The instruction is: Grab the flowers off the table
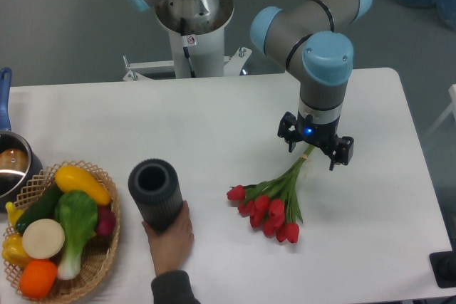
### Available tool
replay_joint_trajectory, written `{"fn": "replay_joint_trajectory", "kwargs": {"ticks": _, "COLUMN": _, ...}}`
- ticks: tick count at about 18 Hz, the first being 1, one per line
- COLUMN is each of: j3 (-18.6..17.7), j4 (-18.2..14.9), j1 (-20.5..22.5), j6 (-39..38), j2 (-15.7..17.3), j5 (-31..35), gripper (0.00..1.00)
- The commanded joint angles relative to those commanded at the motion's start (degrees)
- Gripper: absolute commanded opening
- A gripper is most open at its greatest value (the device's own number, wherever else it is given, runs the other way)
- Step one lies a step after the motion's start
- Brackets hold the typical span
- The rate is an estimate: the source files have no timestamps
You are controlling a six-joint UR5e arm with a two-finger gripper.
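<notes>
The gripper sits over the stem ends of the tulips lying on the worktop, away from the buds; it is open.

A dark ribbed cylinder stands at centre-left. At eight o'clock a wicker basket holds a yellow squash, a green-and-white leafy vegetable, an orange and other produce. A pot with a blue handle sits at nine o'clock, touching the basket.
</notes>
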Motion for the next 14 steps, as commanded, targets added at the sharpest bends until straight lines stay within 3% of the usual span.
{"fn": "replay_joint_trajectory", "kwargs": {"ticks": 14, "j3": -1.5, "j4": 0.3, "j1": -0.3, "j6": -0.5, "j2": -1.4, "j5": -0.3, "gripper": 1.0}}
